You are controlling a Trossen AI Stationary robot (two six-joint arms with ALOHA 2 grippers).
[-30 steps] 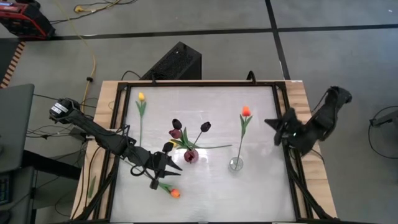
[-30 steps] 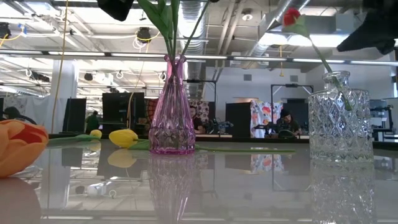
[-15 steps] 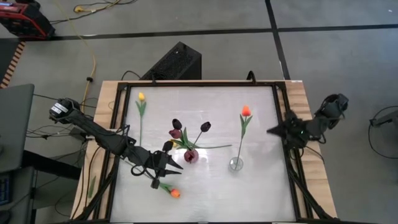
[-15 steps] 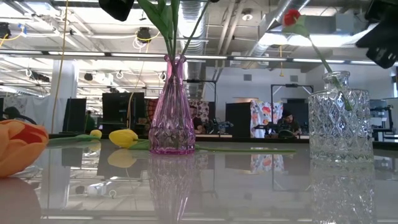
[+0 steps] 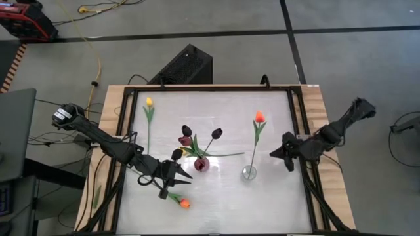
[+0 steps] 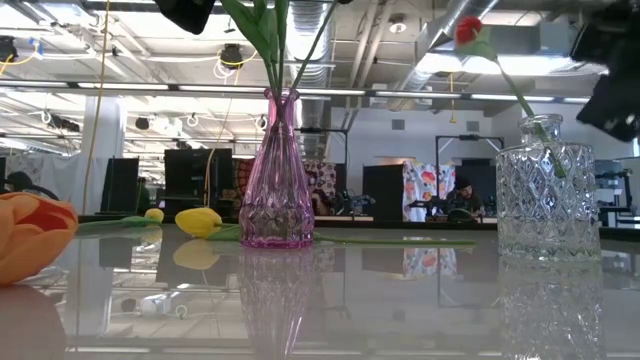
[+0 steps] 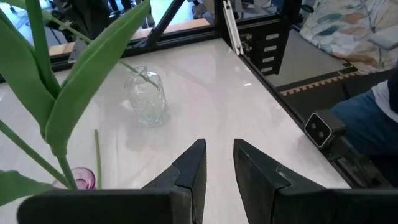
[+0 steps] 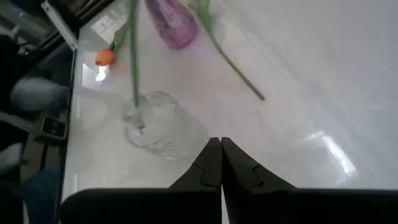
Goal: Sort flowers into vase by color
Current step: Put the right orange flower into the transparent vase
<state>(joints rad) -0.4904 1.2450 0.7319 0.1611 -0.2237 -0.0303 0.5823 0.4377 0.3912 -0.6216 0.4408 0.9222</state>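
On the table (image 5: 216, 203), a yellow tulip (image 5: 149, 102) lies flat near the left rail. The left tool (image 5: 186, 176), fingers narrowly apart and empty, hovers beside the pink vase (image 5: 201, 164), which holds dark tulips (image 5: 186, 130). An orange tulip (image 5: 184, 204) lies just below that tool. The clear vase (image 5: 249, 172) holds another orange tulip (image 5: 259, 117). The right tool (image 5: 273, 153), fingers pressed together and empty, hangs near the clear vase.

Open-plan lab (exposed ceiling ducts (image 6: 330, 25))
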